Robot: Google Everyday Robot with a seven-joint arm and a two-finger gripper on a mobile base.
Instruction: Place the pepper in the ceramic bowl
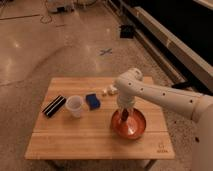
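A reddish-brown ceramic bowl (131,126) sits on the right half of the wooden table (75,140). My white arm reaches in from the right and points the gripper (124,115) straight down into the bowl's left side. A dark red-brown shape between the gripper fingers, inside the bowl, may be the pepper (123,119); it stands out from the bowl's colour.
A clear plastic cup (74,106) stands left of centre, with a blue sponge (93,101) beside it and a black-and-white bar (53,105) at the far left. Small white items (108,90) lie behind the arm. A dark wall base runs along the right.
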